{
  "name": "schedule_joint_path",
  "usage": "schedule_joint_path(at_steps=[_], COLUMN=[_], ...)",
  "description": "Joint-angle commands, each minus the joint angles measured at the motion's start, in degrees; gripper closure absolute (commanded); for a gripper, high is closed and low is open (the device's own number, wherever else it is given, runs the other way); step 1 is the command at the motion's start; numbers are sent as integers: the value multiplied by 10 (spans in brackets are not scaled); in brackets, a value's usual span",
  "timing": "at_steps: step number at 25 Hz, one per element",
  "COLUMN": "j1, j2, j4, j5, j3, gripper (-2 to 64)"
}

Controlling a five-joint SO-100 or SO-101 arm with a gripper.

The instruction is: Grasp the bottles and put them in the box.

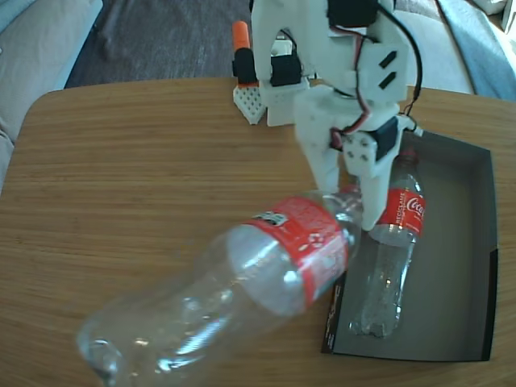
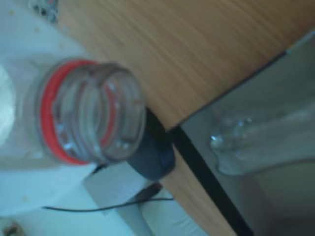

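A clear plastic bottle with a red label hung tilted over the wooden table, its neck clamped by the white two-finger gripper of the downward-bent arm. Beyond, another labelled clear bottle lay inside the shallow grey-lined cardboard box at the right edge.

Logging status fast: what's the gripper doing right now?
Gripper: shut on the bottle, gripping it by the neck.

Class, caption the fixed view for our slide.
Gripper lifts one bottle by its neck; another bottle lies in the box.
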Motion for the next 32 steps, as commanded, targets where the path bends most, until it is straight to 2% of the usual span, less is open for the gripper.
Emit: schedule_joint_path(at_steps=[1, 5, 10, 17, 26, 32], j1=[-61, -159, -289, -405, -453, -439], j2=[32, 23, 21, 21, -44, -110], j4=[1, -5, -8, -20, -108, -112], j5=[24, 58, 58, 58, 58, 66], j3=[-38, -35, -8, 51, 83, 69], gripper=[618, 618, 618, 618, 618, 618])
